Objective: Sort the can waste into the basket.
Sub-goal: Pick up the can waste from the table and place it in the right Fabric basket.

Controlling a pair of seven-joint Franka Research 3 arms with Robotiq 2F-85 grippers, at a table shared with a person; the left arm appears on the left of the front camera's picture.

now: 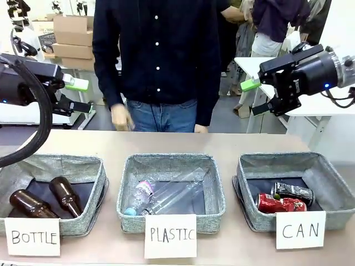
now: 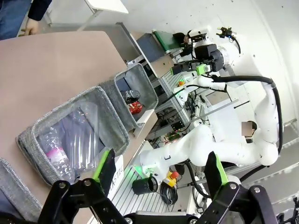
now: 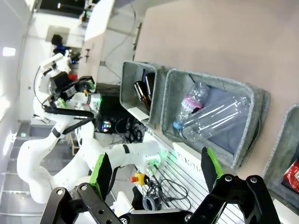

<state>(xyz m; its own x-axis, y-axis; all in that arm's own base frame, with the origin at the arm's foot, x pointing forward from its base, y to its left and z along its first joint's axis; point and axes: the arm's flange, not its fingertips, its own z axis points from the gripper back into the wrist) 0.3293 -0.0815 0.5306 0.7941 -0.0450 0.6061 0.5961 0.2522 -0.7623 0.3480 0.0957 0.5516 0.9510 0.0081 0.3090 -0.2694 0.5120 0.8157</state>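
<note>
The red can and black can lie touching in the basket carded "CAN"; the middle basket, carded "PLASTIC", holds clear bottles; the one carded "BOTTLE" holds two brown bottles; all sit on a tan desk; a person stands beyond; left tool and right tool hang raised, fingers apart, empty.

right pincer open, empty | plastic bottles in middle basket
</note>
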